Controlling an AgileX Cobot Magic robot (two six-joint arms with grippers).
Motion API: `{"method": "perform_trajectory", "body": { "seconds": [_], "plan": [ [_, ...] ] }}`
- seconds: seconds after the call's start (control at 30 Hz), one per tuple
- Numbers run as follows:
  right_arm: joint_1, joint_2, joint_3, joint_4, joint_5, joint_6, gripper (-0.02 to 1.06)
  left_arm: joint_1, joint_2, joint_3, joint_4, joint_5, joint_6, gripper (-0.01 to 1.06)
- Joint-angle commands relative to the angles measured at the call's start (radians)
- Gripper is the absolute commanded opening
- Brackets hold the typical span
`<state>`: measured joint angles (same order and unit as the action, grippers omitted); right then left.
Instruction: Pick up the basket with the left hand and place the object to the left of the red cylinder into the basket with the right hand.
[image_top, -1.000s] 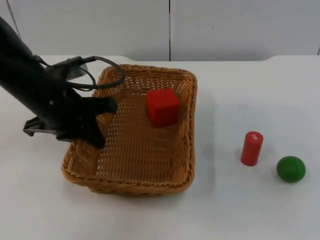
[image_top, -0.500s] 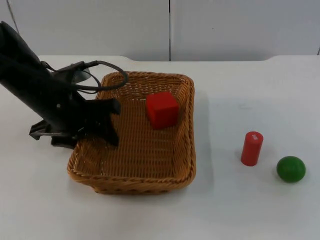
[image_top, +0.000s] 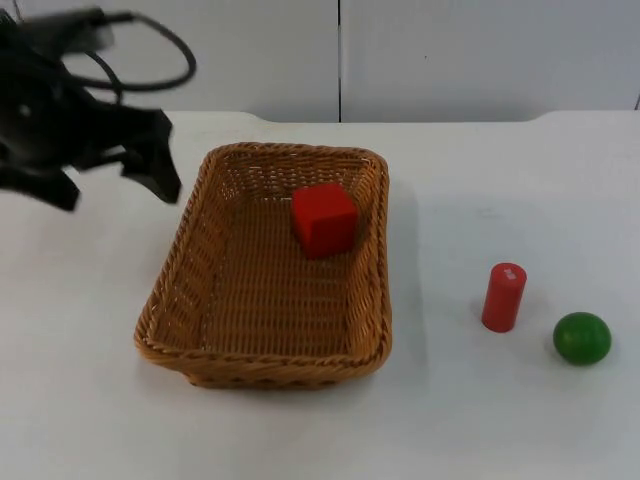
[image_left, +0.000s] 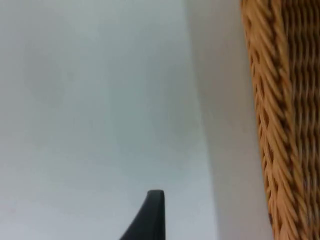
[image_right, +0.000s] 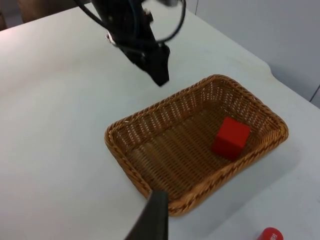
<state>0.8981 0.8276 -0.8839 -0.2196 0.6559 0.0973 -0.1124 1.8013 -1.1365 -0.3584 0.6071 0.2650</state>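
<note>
Two fingers of the left gripper (image_top: 110, 190) stand spread wide with nothing between them. They hang near the table's (image_top: 520, 420) rear left corner, just outside the basket's (image_top: 270, 372) rear left corner and clear of its rim. In the left wrist view one black fingertip sits over bare table, with the wicker wall just beside it.

- Basket: flat on the table, left of centre, held by neither gripper. Its long axis runs from the table's rear edge towards its front edge, leaning slightly left at the front. The mouth faces straight up.
- Red cube (image_top: 324, 217): inside the basket, at its rear right corner, close to the right wall. It has no long axis. It sits flat and slightly turned, one vertical edge facing the front.
- Red cylinder (image_top: 503, 297): upright, well right of the basket. A green ball (image_top: 582, 337) lies just to its right, near the table's right edge.
- Right gripper (image_right: 155, 220): waits high above the table, looking down on the basket. Its state cannot be told.

Judged status: the cube is the object left of the cylinder, and it already lies in the basket.

Risks:
- A fresh left grasp coming down on the rim rather than astride it could tip the basket and slide the cube.
- A right-arm reach could pick up the cylinder or ball in error.
</note>
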Motion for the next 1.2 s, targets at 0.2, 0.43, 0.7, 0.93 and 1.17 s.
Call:
{"method": "perform_trajectory", "body": {
  "seconds": [0.2,0.43,0.7,0.93,1.17],
  "plan": [
    [0.001,-0.006,0.005,-0.013,-0.024,0.007,0.82,0.003,-0.255,0.006,0.095,0.061,-0.090,0.90],
    [0.001,-0.006,0.005,-0.015,-0.031,0.010,0.82,0.003,-0.457,0.078,0.053,0.060,-0.087,0.90],
    [0.003,-0.066,0.005,-0.015,-0.035,0.044,0.82,0.003,-0.838,0.269,0.034,0.036,-0.080,0.90],
    [0.003,-0.208,0.007,-0.009,0.038,0.044,0.82,0.003,-1.110,0.376,0.049,0.045,-0.078,0.90],
    [0.003,-0.316,0.008,-0.002,0.195,0.044,0.82,0.003,-1.331,0.468,0.049,0.072,-0.078,0.90]
  ]
}}
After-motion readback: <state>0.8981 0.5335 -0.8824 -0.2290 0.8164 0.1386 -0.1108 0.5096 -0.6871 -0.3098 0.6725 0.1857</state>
